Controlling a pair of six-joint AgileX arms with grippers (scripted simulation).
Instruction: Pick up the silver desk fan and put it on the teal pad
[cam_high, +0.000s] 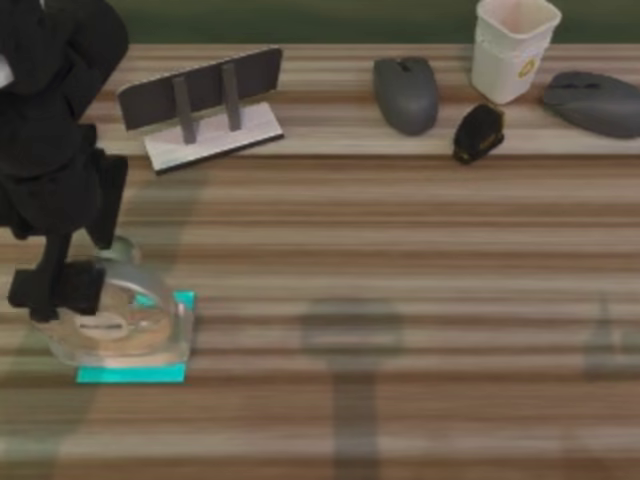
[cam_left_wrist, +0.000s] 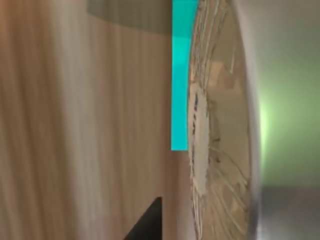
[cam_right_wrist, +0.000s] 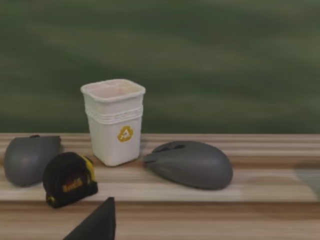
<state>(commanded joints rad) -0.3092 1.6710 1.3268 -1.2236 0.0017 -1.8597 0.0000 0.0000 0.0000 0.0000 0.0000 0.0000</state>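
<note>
The silver desk fan (cam_high: 125, 318) stands on the teal pad (cam_high: 135, 374) at the table's front left and covers most of it. My left gripper (cam_high: 58, 290) is at the fan's left rim. The left wrist view shows the fan (cam_left_wrist: 220, 150) edge-on, with a strip of the pad (cam_left_wrist: 180, 75) beside it. One dark finger (cam_left_wrist: 149, 224) stands a small gap off the grille, touching nothing. The other finger is hidden behind the fan. My right arm is parked outside the top view. Only one dark finger (cam_right_wrist: 100, 222) of it shows, over bare table.
A grey slotted stand (cam_high: 205, 105) sits at the back left. Along the back right are a grey mouse (cam_high: 406, 93), a white cup (cam_high: 512, 45), a black tape measure (cam_high: 479, 132) and a second grey mouse (cam_high: 595, 102).
</note>
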